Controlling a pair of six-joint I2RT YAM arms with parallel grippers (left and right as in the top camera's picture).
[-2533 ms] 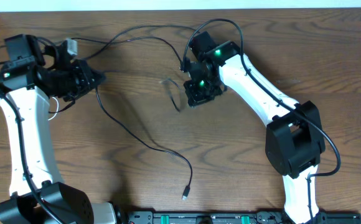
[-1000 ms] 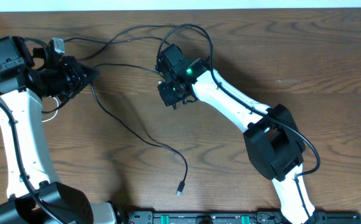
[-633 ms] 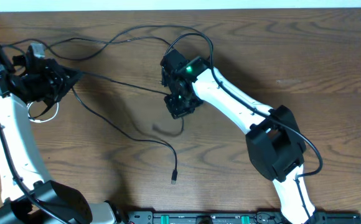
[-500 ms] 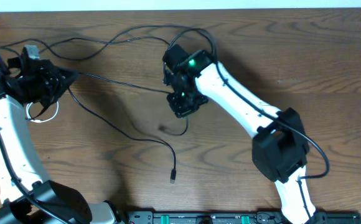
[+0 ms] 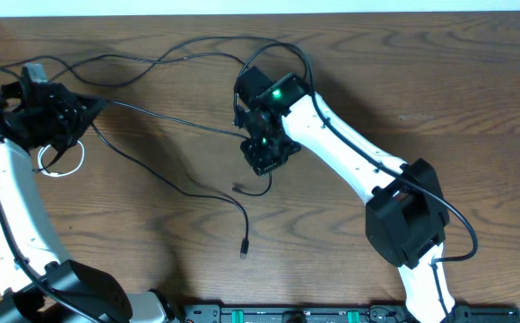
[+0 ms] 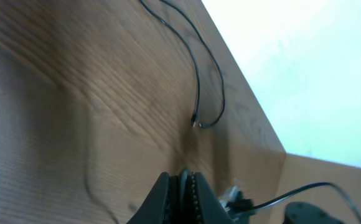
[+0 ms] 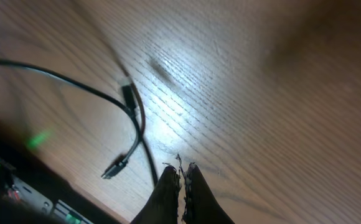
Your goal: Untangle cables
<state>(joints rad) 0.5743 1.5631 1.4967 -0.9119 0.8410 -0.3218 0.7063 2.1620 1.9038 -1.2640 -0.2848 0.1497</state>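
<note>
The left pincer [image 5: 94, 103] sits at the far left of the worktop [image 5: 439, 72], pointing right. Its wrist view shows the fingers [image 6: 171, 190] pressed together. A taut black cable [image 5: 170, 118] leaves its tip and runs right in a nearly straight line to the right pincer [image 5: 264, 161] at the middle of the worktop. There the fingertips [image 7: 171, 177] are closed too, and a thin black cord curves in to them. That view also shows two small plugs, one [image 7: 128, 96] farther off and one [image 7: 114, 167] close to the fingers on their left.

A second black cable [image 5: 175, 187] starts near the left pincer and winds toward the near middle. It ends in a plug [image 5: 243, 251] lying free on the wood, well apart from both pincers. More black cord arcs along the far edge between the two arms. The white cable [image 5: 58, 169] forms a small loop just on the near side of the left pincer, partly hidden by the arm.
</note>
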